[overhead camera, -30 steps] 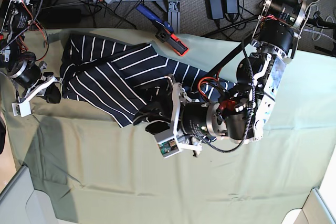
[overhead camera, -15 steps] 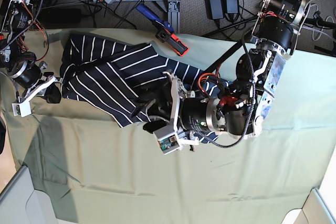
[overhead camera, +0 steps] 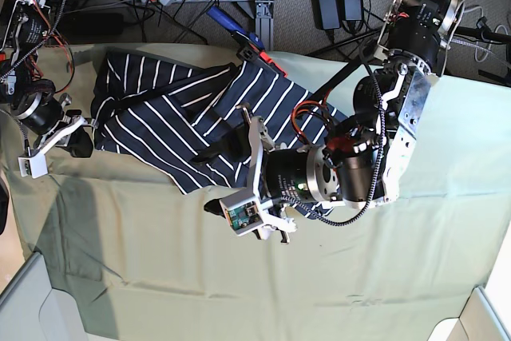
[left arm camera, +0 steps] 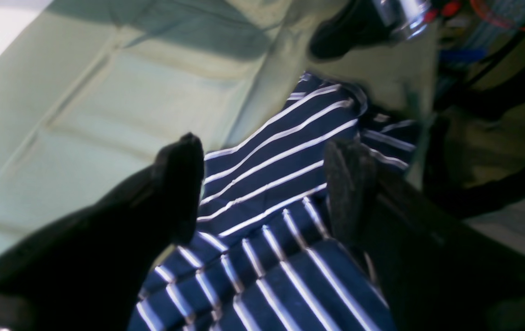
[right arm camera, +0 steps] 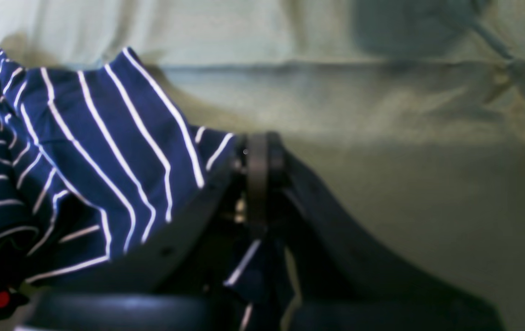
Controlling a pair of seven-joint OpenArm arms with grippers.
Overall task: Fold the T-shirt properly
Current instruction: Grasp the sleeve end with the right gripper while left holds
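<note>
Base view: the left gripper (overhead camera: 227, 157), jaws now apart, has released a fold of the T-shirt (overhead camera: 160, 121) on the green cloth (overhead camera: 160, 277); the right gripper (overhead camera: 78, 143) stays shut and empty near its edge.

No text, label, brand or number is readable in any view

T-shirt (overhead camera: 160, 121): we see navy fabric with thin white stripes.
Pose: we find it rumpled, partly folded, lying on the green cloth (overhead camera: 239, 293).
</note>
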